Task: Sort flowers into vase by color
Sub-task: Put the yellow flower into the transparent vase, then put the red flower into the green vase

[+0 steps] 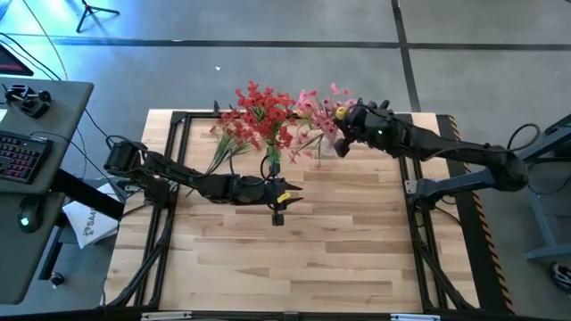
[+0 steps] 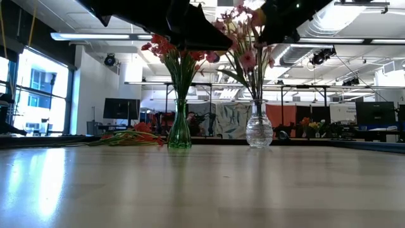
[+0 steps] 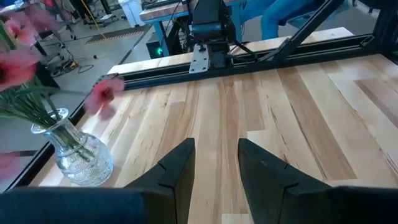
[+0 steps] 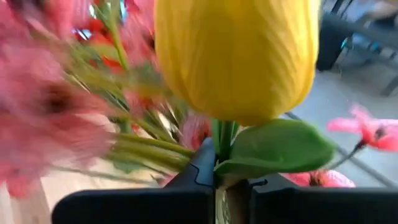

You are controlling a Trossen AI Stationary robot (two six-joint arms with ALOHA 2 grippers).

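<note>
A green vase (image 1: 273,153) holds red flowers (image 1: 260,105), and to its right a clear glass vase (image 1: 328,148) holds pink flowers (image 1: 310,109); both stand at the table's far side. Several loose flowers (image 1: 227,134) lie on the table left of the green vase. My right gripper (image 1: 346,121) hovers over the pink flowers, shut on a yellow flower (image 4: 236,56). My left gripper (image 3: 216,163) is open with nothing between its fingers, just in front of the green vase (image 2: 180,130) and above the table. My right gripper pinches the yellow flower's green stem (image 4: 222,142) between its two fingers, just below the bloom and beside a leaf (image 4: 280,149). The bloom stands out past the fingertips, lifted clear above the clear vase. The gripper hides the stem's lower part.
A black metal frame (image 1: 178,152) runs along the table's left, right and far edges. Bare wooden tabletop (image 1: 357,259) stretches across the near half. A desk with a keyboard (image 1: 18,156) stands off the table's left side.
</note>
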